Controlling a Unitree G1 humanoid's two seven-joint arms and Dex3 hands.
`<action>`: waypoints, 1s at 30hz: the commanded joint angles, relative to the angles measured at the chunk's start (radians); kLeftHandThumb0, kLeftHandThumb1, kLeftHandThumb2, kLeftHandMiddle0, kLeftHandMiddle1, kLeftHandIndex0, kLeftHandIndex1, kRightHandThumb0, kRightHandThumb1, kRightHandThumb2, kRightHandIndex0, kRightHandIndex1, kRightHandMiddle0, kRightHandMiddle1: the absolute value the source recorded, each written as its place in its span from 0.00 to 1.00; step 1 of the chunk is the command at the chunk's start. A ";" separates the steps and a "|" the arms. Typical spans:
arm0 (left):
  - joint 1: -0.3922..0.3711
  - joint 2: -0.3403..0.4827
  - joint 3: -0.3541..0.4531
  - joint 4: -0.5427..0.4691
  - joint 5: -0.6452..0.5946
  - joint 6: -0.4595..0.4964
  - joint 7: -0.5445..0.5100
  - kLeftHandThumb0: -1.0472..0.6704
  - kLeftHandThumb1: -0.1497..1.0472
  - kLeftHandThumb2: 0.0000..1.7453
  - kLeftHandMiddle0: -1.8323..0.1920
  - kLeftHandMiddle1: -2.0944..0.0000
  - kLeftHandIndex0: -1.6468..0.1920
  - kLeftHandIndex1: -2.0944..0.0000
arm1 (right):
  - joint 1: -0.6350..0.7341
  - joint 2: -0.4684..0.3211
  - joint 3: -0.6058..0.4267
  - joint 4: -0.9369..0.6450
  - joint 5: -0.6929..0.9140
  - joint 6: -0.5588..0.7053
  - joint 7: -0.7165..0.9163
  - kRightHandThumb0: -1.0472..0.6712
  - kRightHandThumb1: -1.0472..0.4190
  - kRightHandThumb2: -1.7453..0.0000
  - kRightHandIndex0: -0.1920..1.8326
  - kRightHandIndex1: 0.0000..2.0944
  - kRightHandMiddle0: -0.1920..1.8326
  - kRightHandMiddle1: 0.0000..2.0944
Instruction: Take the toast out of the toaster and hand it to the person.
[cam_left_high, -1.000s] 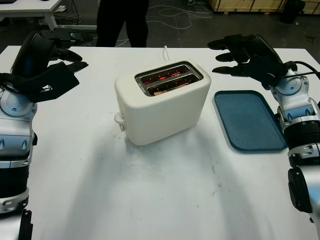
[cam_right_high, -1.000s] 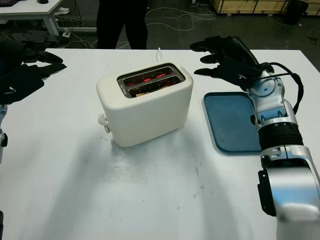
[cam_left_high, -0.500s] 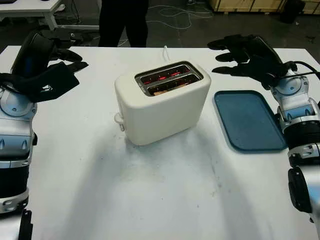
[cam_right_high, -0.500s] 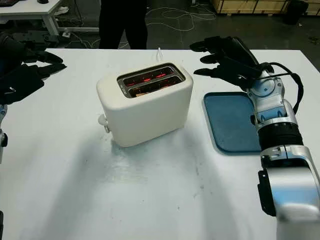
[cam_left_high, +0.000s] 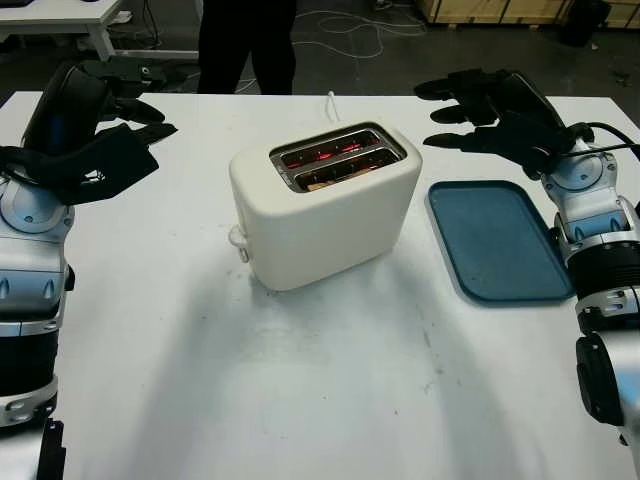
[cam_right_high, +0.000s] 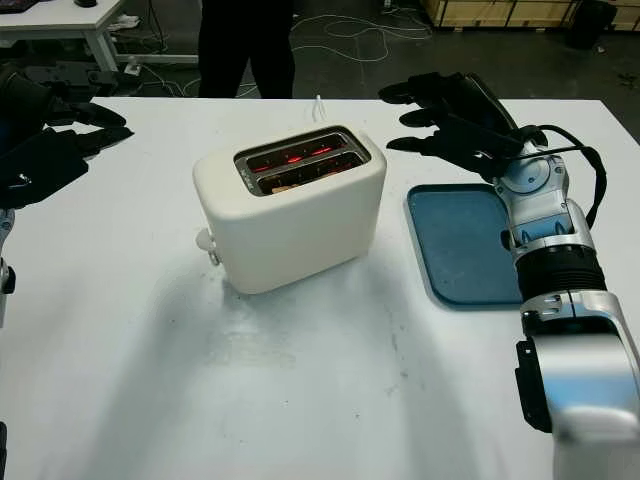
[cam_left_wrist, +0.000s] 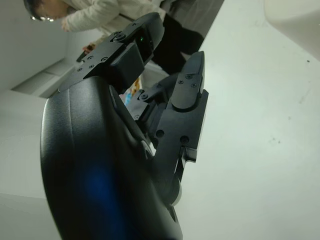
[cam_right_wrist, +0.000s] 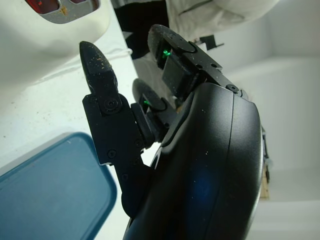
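The right hand (cam_left_high: 490, 112) is hovering open and empty above the far end of the blue tray (cam_left_high: 498, 240), just right of the toaster (cam_left_high: 325, 203). The left hand (cam_left_high: 95, 150) is hanging open over the counter (cam_left_high: 320, 390), well left of the toaster. The toast (cam_left_high: 335, 178) is sitting low in the near slot, barely showing, while the elements are glowing red in both slots. A person (cam_left_high: 245, 45) is standing at the far edge, behind the toaster.

The step in hand looks like waiting for the toast to pop up. Taking it out well after that probably means bringing the right hand over the near slot, fingertips pointing down, pinching the toast's top edge without touching the hot metal rim, then lifting straight up so the slice is not snagging.
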 joint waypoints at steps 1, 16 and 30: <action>-0.001 -0.005 -0.004 0.000 -0.001 0.000 0.004 0.50 0.89 0.00 0.54 0.74 0.46 0.98 | -0.024 -0.010 -0.001 0.013 0.000 -0.022 -0.003 0.33 0.17 1.00 0.51 0.00 0.47 0.00; -0.002 -0.004 -0.003 0.002 -0.005 -0.001 0.000 0.50 0.89 0.00 0.55 0.74 0.46 0.98 | -0.023 -0.012 0.003 0.010 -0.013 -0.023 -0.009 0.32 0.17 1.00 0.51 0.00 0.47 0.00; -0.008 -0.010 -0.007 0.003 -0.007 0.003 0.000 0.50 0.89 0.00 0.56 0.74 0.46 0.98 | -0.004 -0.012 -0.026 -0.049 0.018 0.019 -0.005 0.40 0.18 1.00 0.51 0.00 0.47 0.00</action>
